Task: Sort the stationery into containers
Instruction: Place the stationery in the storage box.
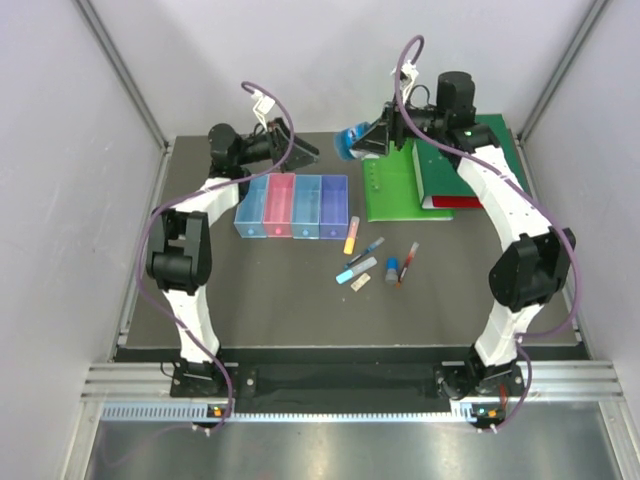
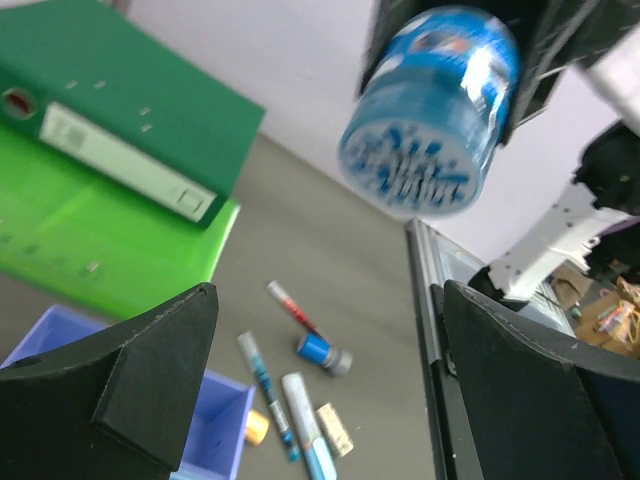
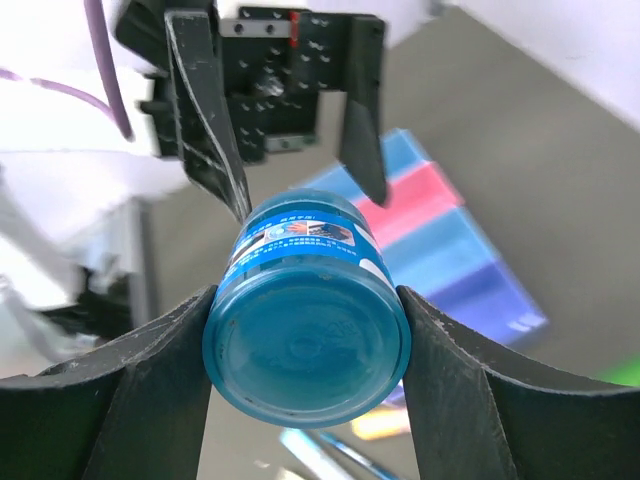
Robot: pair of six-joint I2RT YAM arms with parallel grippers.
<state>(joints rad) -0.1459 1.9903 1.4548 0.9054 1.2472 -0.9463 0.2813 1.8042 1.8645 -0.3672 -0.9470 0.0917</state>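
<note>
**Jar held aloft between two arms.** A round blue jar (image 3: 305, 340) hangs on its side in mid-air, clamped across its body by the two fingers of the right gripper (image 3: 305, 305). The jar is translucent blue plastic. A plain blue end faces the right wrist camera, and the printed band around it carries white lettering too small to read. The other end, seen from the left wrist, shows a blur of blue and white specks; what they are cannot be made out.

The jar sits above the back edge of the table (image 1: 260, 300), beyond the row of bins (image 1: 292, 206) and just left of the green board (image 1: 395, 195). The left gripper (image 1: 302, 152) faces it, fingers spread wide with nothing between them. Whether their tips touch the jar cannot be told.

From above, the right gripper hides only part of the jar, leaving the rest in clear view. In front of the bins lie a highlighter (image 1: 351, 236), a marker (image 1: 356, 270), an eraser (image 1: 360, 283), a dark pen (image 1: 367, 249), a red pen (image 1: 408, 260) and a small cylinder (image 1: 392, 267), all well apart from the jar. The left wrist view cuts off all but a corner of the purple bin (image 2: 225, 425), and the binder (image 2: 130, 110) there is blurred.
</note>
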